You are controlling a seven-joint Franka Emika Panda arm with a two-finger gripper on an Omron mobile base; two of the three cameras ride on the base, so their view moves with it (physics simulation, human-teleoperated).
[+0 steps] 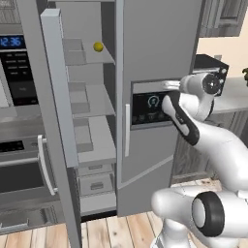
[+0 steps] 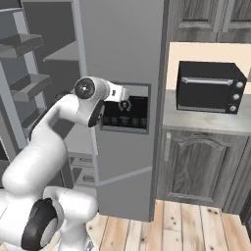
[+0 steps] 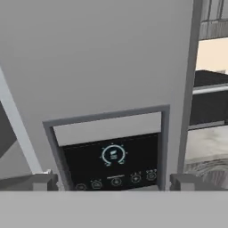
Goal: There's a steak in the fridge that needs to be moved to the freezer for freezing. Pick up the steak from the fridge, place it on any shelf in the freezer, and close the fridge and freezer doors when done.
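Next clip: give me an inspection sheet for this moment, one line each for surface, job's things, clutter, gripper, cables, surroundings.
Surface: grey shelves inside the open half.
Job's things: plain door swung open; dispenser door shut; steak not seen.
Clutter: yellow ball on the upper shelf.
Gripper: gripper open, empty, facing the dispenser panel.
Cables: nothing seen.
Surroundings: wall oven to the left, toaster oven on the counter, wood floor.
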